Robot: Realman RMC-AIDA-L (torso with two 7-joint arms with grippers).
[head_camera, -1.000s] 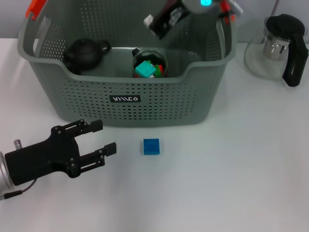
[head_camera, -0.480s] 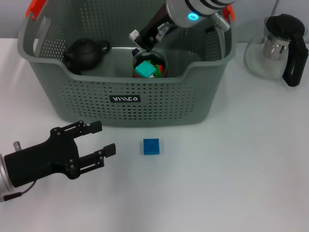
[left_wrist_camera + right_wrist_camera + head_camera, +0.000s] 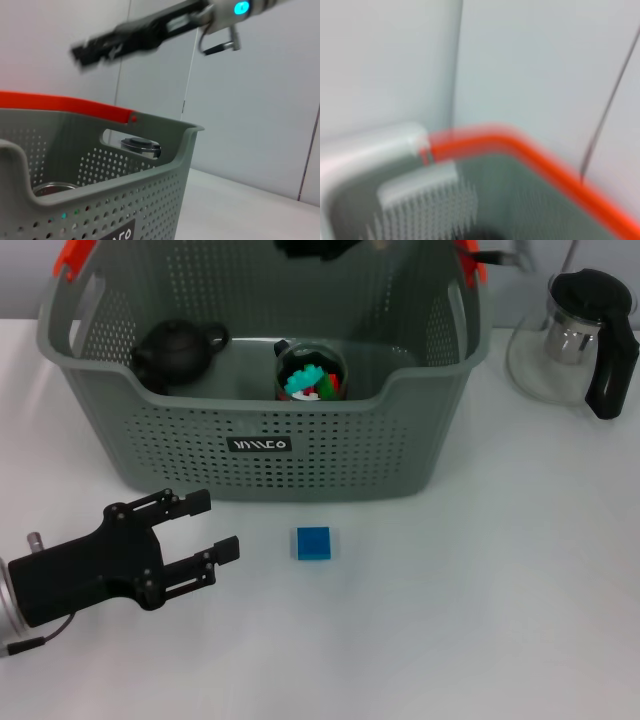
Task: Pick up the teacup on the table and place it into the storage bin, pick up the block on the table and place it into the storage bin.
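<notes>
The left hand is held open above the white surface, its 2 fingers pointing toward the blue block, which lies just beyond the fingertips and in front of the storage bin. The teacup already sits inside the bin, holding coloured pieces beside a black teapot. The right hand is high over the bin's far rim; I cannot tell its state. Risk: a low, sideways approach could nudge the small block away or clip only 1 edge. The bin's black label carries white letters I cannot read reliably.
</notes>
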